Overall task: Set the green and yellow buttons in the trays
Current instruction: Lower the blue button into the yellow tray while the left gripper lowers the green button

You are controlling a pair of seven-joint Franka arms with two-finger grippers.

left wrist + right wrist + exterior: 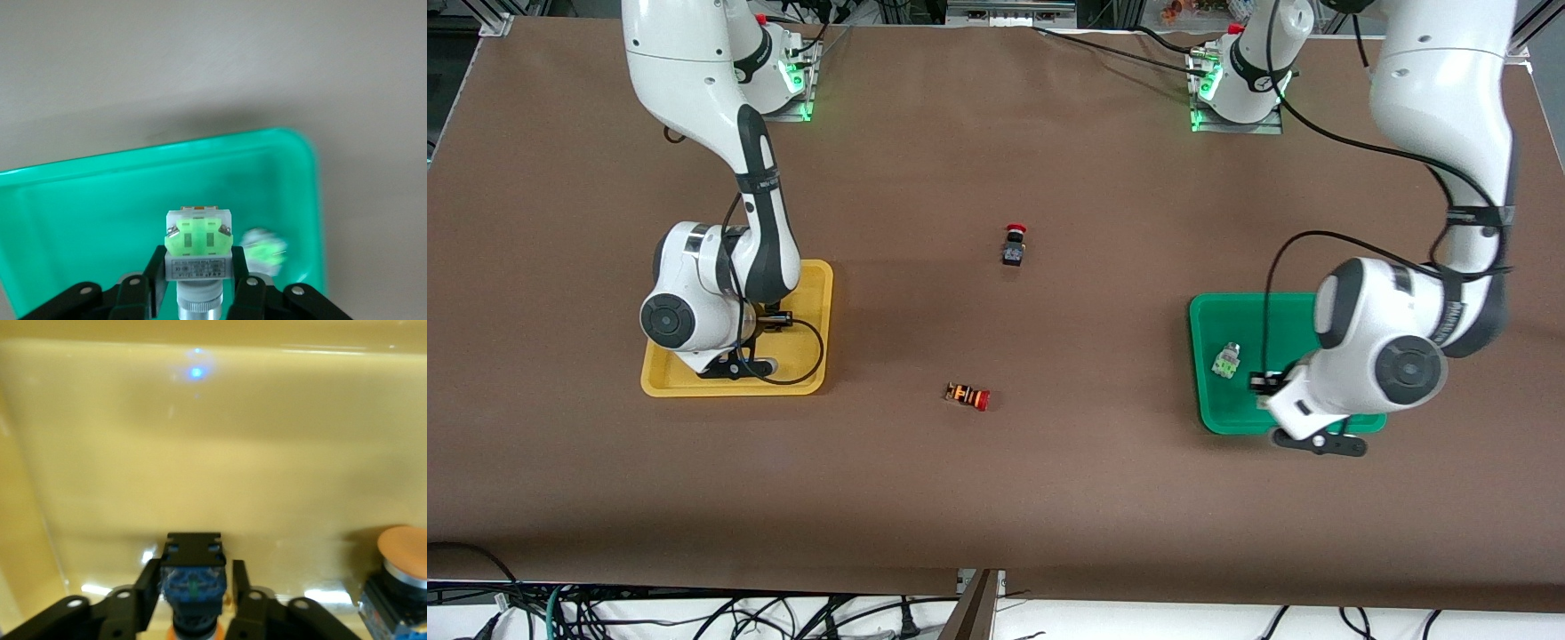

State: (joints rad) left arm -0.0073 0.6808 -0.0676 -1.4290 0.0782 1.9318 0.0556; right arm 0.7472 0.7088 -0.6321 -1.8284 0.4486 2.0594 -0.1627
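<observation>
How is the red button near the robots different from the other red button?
The black-bodied red button lies farther from the front camera; the orange-striped red button lies nearer. The first has a dark body, the second orange stripes. Both have red caps and lie on the bare table, outside the trays.

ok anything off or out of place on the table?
Nothing odd. Left gripper holds a green button over the green tray; right gripper holds a yellow button in the yellow tray. Two red-capped switches lie mid-table.
</observation>
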